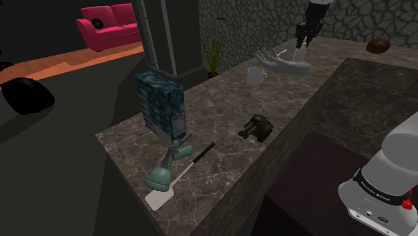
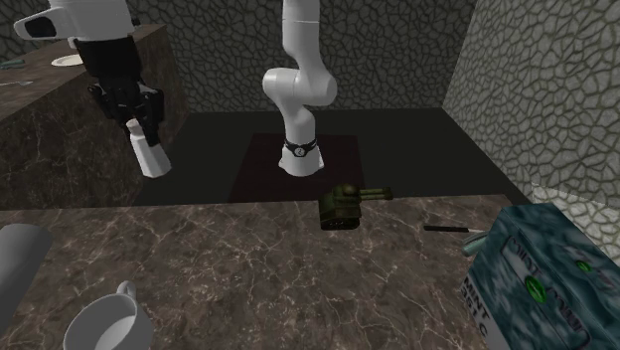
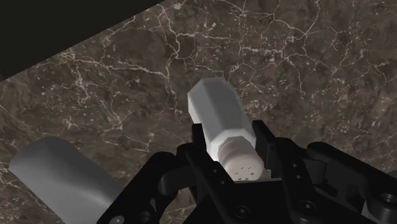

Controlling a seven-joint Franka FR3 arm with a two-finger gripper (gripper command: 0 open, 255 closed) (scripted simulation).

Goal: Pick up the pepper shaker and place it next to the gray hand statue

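gripper (image 3: pixel 234 145): black, 2 fingers clasping white faceted pepper shaker (image 3: pixel 218 114) near its holed cap | shaker: tilted, aloft above dark marbled stone bench (image 1: pixel 221 157) | pale grey hand statue (image 1: pixel 287 64): just below shaker, beside white mug (image 1: pixel 256 76)

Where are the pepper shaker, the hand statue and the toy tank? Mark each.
pepper shaker (image 3: pixel 219 118): wrist view, on its white body.
hand statue (image 1: pixel 289 65): shoulder view, on its palm.
toy tank (image 1: pixel 256 127): shoulder view, on its hull.
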